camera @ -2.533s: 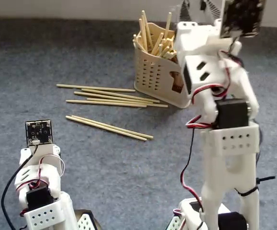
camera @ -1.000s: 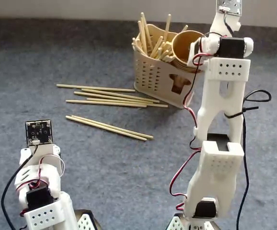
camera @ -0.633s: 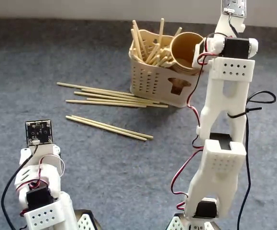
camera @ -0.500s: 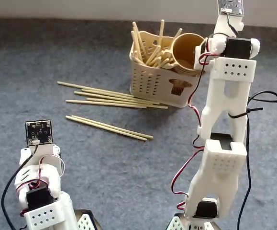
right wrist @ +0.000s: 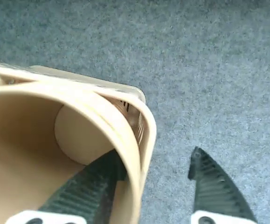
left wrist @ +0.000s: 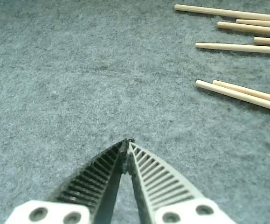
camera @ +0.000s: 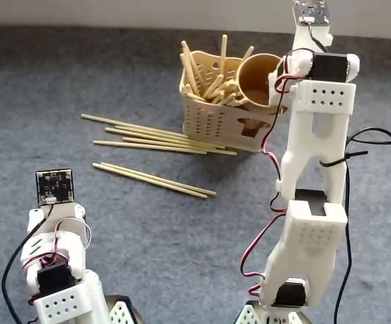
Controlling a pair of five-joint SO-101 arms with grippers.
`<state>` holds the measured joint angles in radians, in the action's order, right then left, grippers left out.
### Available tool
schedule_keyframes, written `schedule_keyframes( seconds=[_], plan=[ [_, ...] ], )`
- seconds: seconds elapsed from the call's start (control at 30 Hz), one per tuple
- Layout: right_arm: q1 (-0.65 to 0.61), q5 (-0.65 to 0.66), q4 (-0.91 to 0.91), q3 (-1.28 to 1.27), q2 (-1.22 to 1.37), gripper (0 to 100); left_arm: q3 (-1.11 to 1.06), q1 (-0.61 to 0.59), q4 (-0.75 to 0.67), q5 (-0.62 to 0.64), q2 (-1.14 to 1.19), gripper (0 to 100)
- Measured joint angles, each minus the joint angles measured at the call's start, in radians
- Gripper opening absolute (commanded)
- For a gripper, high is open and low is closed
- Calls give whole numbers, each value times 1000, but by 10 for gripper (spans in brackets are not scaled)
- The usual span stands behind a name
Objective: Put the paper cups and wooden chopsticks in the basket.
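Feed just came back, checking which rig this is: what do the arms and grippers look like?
The left arm and right arm are white plastic shells with rows of small holes, black servo blocks and red, white and black wires. The left gripper has one black and one white ribbed, tapered finger; the right gripper has dark ribbed fingers on white mounts.

The paper cup (camera: 259, 81) sits in the basket (camera: 212, 118), with one finger of the right claw (right wrist: 156, 155) inside it. Loose chopsticks (left wrist: 239, 93) lie on the desk (camera: 181, 236) ahead of the left claw (left wrist: 127, 143).
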<state>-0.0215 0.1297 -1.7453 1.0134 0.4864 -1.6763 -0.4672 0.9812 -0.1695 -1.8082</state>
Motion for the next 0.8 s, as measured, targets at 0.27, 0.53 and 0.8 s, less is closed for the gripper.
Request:
schedule_keyframes(
  seconds=[0.27,0.53,0.8],
  plan=[
    [-35,0,-2,121,2,255,0,0,0,0,0,7],
    [-68,0,-2,385,2,255,0,0,0,0,0,7],
    [-68,0,-3,623,-6,248,0,0,0,0,0,7]
  ],
)
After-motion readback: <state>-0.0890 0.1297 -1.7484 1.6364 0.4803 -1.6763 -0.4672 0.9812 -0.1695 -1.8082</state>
